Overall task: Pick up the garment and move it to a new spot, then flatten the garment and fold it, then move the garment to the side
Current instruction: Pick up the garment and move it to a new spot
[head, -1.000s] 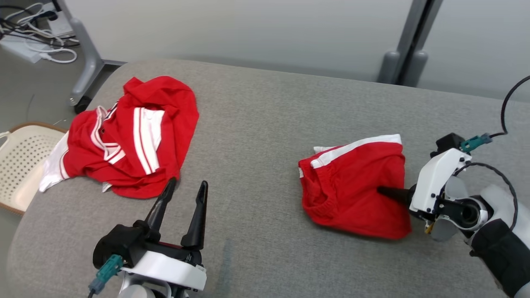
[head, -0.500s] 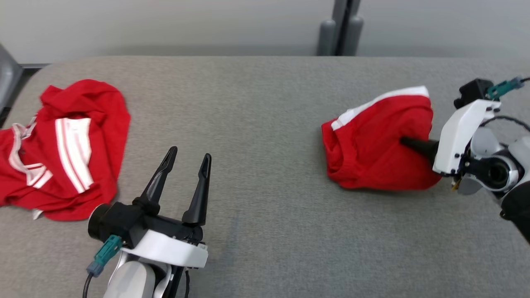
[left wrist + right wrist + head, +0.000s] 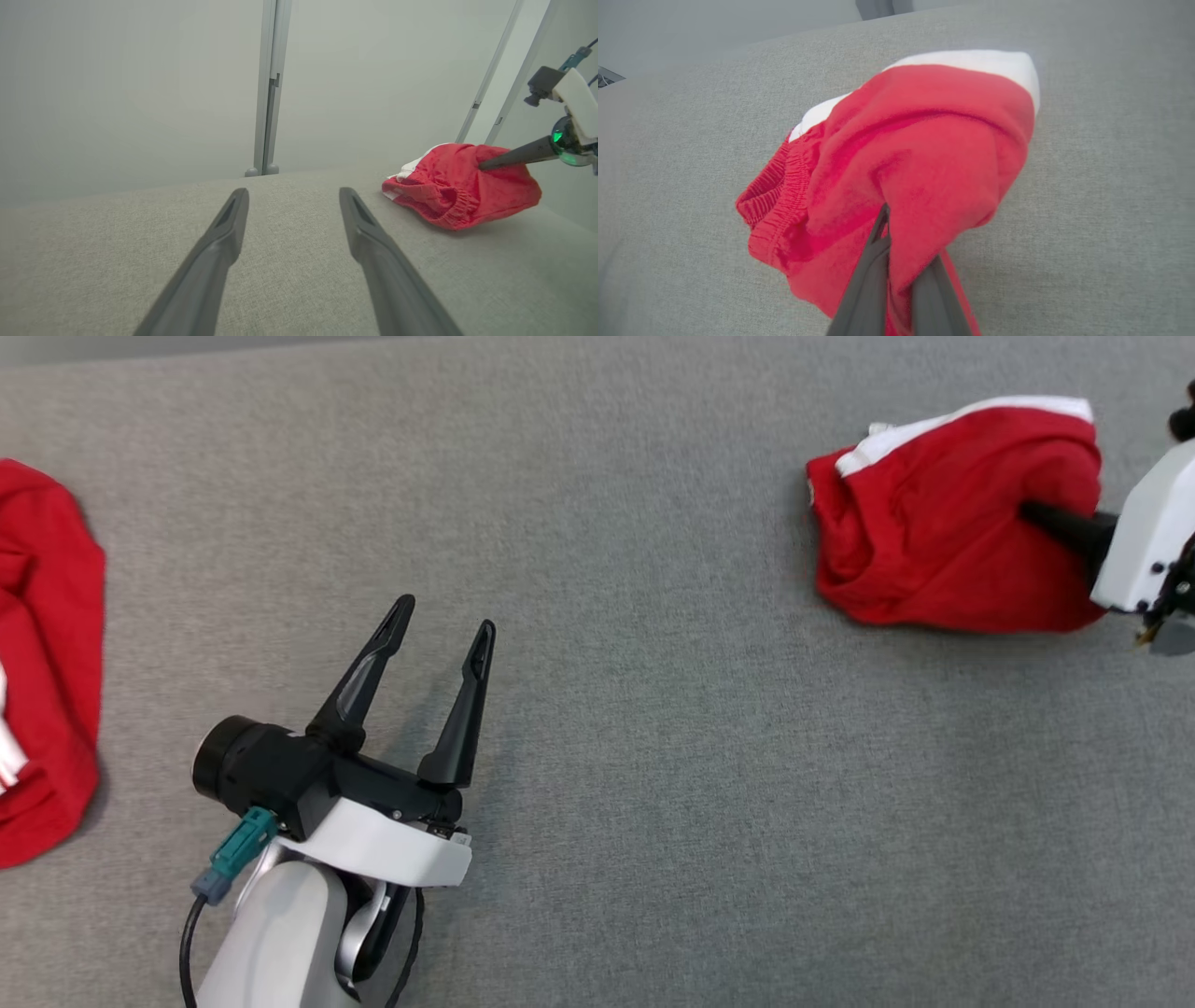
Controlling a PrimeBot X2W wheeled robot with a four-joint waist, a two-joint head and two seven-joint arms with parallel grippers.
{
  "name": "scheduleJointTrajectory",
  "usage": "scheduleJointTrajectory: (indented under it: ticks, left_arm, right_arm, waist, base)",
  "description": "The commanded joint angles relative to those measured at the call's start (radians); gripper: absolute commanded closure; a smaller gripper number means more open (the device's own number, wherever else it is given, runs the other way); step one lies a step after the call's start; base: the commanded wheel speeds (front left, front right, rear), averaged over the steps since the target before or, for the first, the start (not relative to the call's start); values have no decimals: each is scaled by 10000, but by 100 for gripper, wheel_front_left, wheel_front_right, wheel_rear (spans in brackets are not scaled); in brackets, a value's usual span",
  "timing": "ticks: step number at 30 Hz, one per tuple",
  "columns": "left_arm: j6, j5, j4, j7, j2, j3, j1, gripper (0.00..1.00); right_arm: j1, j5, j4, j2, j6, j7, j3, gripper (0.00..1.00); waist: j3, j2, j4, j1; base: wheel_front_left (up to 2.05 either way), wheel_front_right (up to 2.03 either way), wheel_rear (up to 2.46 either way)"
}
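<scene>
Head view: the left pincer hangs open and empty over the grey table. At the far right, the right pincer is clamped on the bunched red shorts. A second red garment lies at the left edge.

Left wrist view: the shorts are held up just over the table, off to the right.

Right wrist view: closed fingers pinch a fold of the shorts.

Red, white-edged garment held over a grey table.
</scene>
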Motion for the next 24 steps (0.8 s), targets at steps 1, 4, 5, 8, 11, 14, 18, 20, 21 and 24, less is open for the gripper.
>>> scheduleJointTrajectory:
  ticks: [1, 4, 5, 8, 11, 14, 18, 20, 21, 24]
  left_arm:
    - [-9, -37, -13, -8, 124, -20, -263, 0]
    - [-13, -41, -58, -8, 239, -92, -427, 0]
    - [-13, -37, -82, -8, 280, -111, -476, 0]
    - [-15, -42, -99, -8, 348, -145, -604, 0]
    - [-16, -73, -111, -8, 402, -182, -662, 0]
    - [-17, -70, -108, -8, 430, -197, -727, 0]
    - [-17, -93, -111, -8, 486, -191, -809, 0]
    - [-17, -99, -97, -8, 502, -181, -830, 0]
    - [-18, -91, -71, -8, 510, -172, -828, 0]
    - [-16, -98, -35, -8, 507, -159, -827, 0]
  right_arm:
    - [-266, -22, 7, -120, 3, -104, -19, 100]
    - [-637, -190, 145, -373, 3, -187, 69, 100]
    - [-759, -264, 209, -466, 1, -199, 111, 100]
    - [-984, -306, 315, -553, 3, -221, 150, 100]
    - [-1322, -393, 448, -768, 3, -244, 188, 100]
    - [-1545, -551, 725, -930, 1, -116, 279, 100]
    - [-1810, -548, 866, -872, 11, -48, 368, 100]
    - [-1842, -686, 1050, -930, 1, -26, 489, 100]
    - [-1856, -713, 1273, -870, 1, -4, 525, 100]
    - [-1945, -813, 1533, -722, 3, -148, 557, 51]
  waist:
    - [517, 0, -271, -1]
    - [846, 0, -297, -1]
    - [949, 0, -295, -1]
    - [1137, 0, -286, -1]
    - [1367, 0, -289, -1]
    - [1527, 0, -313, -1]
    - [1632, 0, -342, -1]
    - [1648, 0, -364, -1]
    - [1632, 0, -381, -1]
    - [1573, 0, -404, -1]
  base:
    - [0, 0, 0]
    - [0, 0, 0]
    - [0, 0, 0]
    - [0, 0, 0]
    - [0, 0, 0]
    - [0, 0, 0]
    - [0, 0, 0]
    - [0, 0, 0]
    - [0, 0, 0]
    - [0, 0, 0]
